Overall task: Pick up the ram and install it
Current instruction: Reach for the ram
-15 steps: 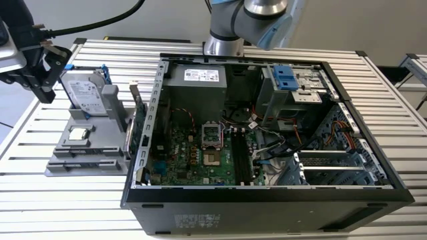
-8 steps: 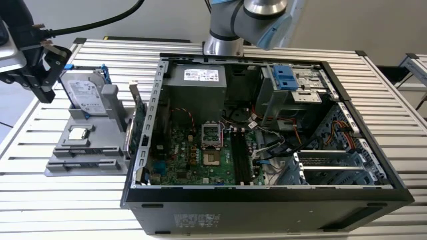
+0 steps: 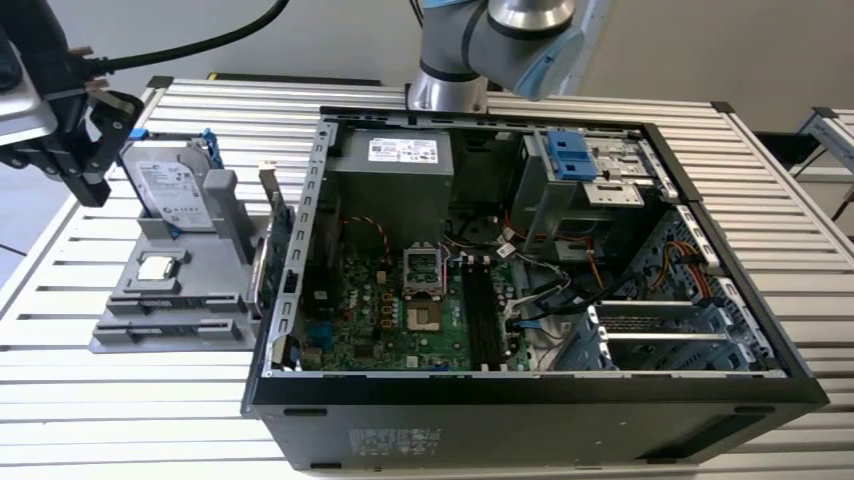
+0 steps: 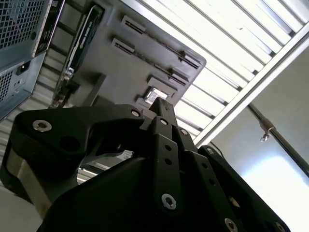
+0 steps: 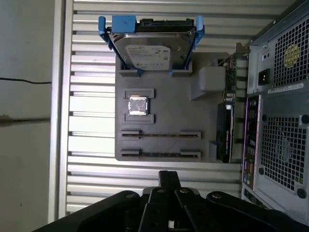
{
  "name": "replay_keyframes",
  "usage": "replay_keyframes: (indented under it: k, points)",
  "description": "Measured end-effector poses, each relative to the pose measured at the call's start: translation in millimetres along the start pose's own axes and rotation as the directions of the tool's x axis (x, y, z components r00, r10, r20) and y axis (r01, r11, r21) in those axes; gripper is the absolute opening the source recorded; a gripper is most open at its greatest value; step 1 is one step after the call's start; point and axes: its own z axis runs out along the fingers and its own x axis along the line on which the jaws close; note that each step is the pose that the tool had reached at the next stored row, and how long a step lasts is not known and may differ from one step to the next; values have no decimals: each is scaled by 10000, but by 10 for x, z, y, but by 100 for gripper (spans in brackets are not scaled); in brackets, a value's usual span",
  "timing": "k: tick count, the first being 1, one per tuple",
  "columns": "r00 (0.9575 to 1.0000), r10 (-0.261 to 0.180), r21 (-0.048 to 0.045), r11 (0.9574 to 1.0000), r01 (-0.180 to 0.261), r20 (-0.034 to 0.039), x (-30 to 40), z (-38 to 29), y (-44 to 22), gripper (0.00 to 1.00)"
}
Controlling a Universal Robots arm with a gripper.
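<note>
Hovers near gray tray (image 5: 169, 111) with gripper (image 5: 169, 175) clenched, empty; ram (image 5: 160, 135) on edge in tray slot, hard drive (image 5: 149, 50) upright at tray end.

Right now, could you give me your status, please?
Gripper hovers near grey tray. Ram seemingly edge-on in tray slot. Hard drive stands clear.

There is one robot arm (image 3: 454, 70) with one black gripper (image 5: 169, 175). One open computer case (image 3: 534, 400) sits on one table (image 3: 134, 420). Inside the case are one green motherboard (image 3: 387, 320) and one silver power box (image 3: 400, 160). Beside the case is one gray tray (image 5: 169, 111). The tray holds one hard drive (image 5: 147, 50) in one blue frame (image 5: 123, 21), one small square processor chip (image 5: 137, 105) and one graphics card (image 5: 223, 135). It also holds two ram sticks (image 5: 159, 135), I think; they are thin and hard to see.
</note>
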Motion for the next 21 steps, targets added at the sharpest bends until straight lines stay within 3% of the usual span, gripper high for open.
replay_keyframes:
  k: [21]
  points:
    - [9988, -480, 12, 9988, 480, -24, 0, 0, 0, 0]
